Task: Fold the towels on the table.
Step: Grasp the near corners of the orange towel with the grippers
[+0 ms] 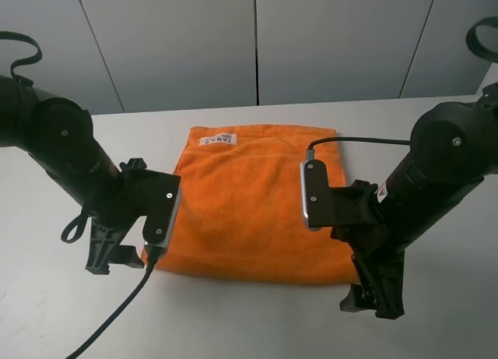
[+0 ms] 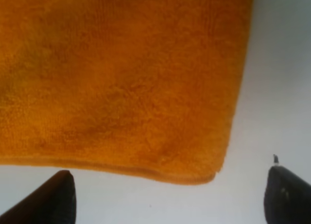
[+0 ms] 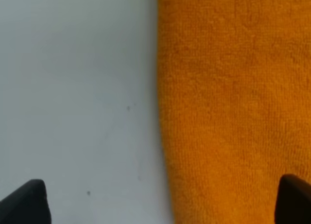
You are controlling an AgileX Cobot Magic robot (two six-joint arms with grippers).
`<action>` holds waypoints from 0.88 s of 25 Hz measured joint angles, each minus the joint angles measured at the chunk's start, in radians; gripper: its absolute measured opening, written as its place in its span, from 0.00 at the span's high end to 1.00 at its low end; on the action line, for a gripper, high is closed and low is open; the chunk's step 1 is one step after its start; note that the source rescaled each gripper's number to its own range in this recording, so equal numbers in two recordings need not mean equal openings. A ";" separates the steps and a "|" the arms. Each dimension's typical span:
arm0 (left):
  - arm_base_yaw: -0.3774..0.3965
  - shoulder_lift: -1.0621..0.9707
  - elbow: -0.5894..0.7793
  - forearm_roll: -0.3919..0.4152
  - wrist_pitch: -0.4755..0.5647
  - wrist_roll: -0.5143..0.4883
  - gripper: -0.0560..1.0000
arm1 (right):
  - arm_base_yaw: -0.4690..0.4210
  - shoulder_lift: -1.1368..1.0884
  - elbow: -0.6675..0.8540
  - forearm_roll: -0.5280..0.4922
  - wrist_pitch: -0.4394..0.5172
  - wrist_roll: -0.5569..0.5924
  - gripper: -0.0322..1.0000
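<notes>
The orange towel (image 1: 249, 203) lies flat on the white table (image 1: 436, 328), its white label (image 1: 218, 139) at the far edge. My left gripper (image 1: 113, 259) hovers low at the towel's near left corner, open and holding nothing. In the left wrist view that corner (image 2: 213, 177) sits between the wide-apart fingertips (image 2: 56, 199) of the left gripper (image 2: 170, 200). My right gripper (image 1: 372, 300) stands open at the near right corner. The right wrist view shows the towel's side edge (image 3: 163, 136) running between the spread jaws of the right gripper (image 3: 162, 202), with the towel (image 3: 233, 107) filling one half.
Grey wall panels (image 1: 257, 40) rise behind the table's far edge. A black cable (image 1: 117, 316) trails from the left arm over the table's front. Another cable (image 1: 358, 141) runs above the towel's right side. Bare tabletop (image 3: 73, 88) surrounds the cloth.
</notes>
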 joint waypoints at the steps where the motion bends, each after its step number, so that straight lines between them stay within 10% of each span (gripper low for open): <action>1: 0.000 0.012 0.000 0.000 -0.021 -0.014 0.01 | 0.000 0.004 -0.006 -0.012 0.002 0.000 0.00; 22: 0.000 0.082 -0.002 -0.009 -0.132 -0.039 0.01 | 0.002 0.127 -0.073 -0.189 0.009 0.104 0.00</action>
